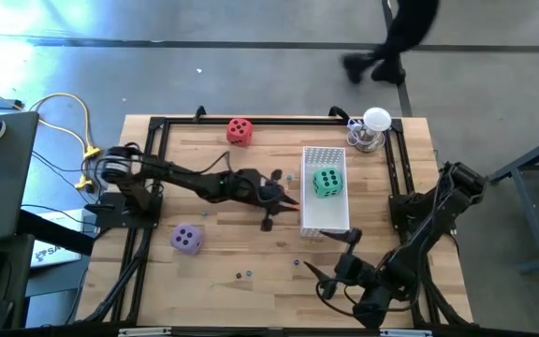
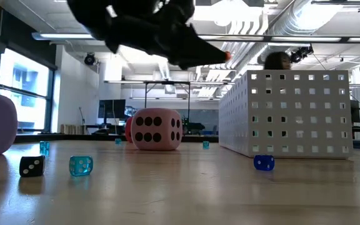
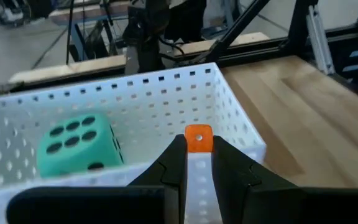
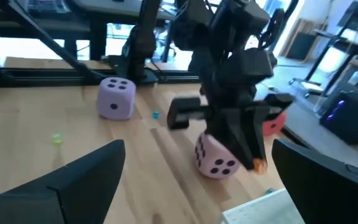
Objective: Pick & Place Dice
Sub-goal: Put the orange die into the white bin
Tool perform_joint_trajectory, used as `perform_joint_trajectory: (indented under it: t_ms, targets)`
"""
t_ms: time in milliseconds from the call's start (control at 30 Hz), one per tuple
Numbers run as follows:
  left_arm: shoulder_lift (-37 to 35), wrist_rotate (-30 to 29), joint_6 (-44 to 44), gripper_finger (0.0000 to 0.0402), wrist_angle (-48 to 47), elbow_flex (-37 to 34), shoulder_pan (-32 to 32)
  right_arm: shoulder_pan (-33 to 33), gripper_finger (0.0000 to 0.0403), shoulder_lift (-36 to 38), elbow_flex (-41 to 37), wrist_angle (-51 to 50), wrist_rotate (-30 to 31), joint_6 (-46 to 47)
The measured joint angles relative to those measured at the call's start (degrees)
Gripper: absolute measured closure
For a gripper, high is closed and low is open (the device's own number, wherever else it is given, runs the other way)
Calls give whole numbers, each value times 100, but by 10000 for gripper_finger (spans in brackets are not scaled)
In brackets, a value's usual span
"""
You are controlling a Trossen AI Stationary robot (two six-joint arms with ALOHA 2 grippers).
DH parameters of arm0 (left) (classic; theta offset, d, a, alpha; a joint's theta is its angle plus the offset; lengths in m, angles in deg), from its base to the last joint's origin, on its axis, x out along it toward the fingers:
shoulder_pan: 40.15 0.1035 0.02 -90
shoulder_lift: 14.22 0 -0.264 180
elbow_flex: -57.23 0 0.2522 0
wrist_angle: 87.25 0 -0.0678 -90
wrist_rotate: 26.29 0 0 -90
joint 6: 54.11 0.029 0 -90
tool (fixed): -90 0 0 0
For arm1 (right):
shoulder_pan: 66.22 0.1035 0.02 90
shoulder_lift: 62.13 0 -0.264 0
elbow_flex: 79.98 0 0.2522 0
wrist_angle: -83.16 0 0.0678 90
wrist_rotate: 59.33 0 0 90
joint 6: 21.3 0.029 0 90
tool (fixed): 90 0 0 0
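The green die (image 1: 327,181) (image 3: 73,146) sits inside the white perforated basket (image 1: 324,221) (image 3: 229,102). The red die (image 1: 240,131) rests near the far edge and the purple die (image 1: 187,239) (image 4: 117,98) toward the near left. The pink die (image 2: 158,129) (image 4: 215,155) sits on the table under my left arm. My left gripper (image 1: 293,199) (image 3: 198,146) hovers at the basket's left wall, shut on a tiny orange cube (image 3: 198,138). My right gripper (image 1: 340,271) (image 4: 197,186) waits open near the near edge. My left gripper pinches the tiny orange cube (image 3: 198,138) between its two fingertips (image 3: 178,155), only at their free ends. The fingers slant down toward the table's right. The cube (image 2: 228,56) is lifted clear, over the basket's near-left rim.
Small dice lie scattered on the wood: black (image 2: 32,165), cyan (image 2: 80,165), blue (image 2: 264,162). A glass object (image 1: 374,131) stands at the far right corner. Black frame rails (image 1: 157,140) border the table. A person (image 1: 396,37) walks beyond the far edge.
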Motion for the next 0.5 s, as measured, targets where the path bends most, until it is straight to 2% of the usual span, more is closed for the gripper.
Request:
perform_joint_trajectory:
  t_ms: [200,500]
  targets:
    - [523,14,120,356,17,521,97,69,4,-8,0,-25,69,-2]
    - [981,9,97,356,399,633,229,114,4,-8,0,-37,94,-108]
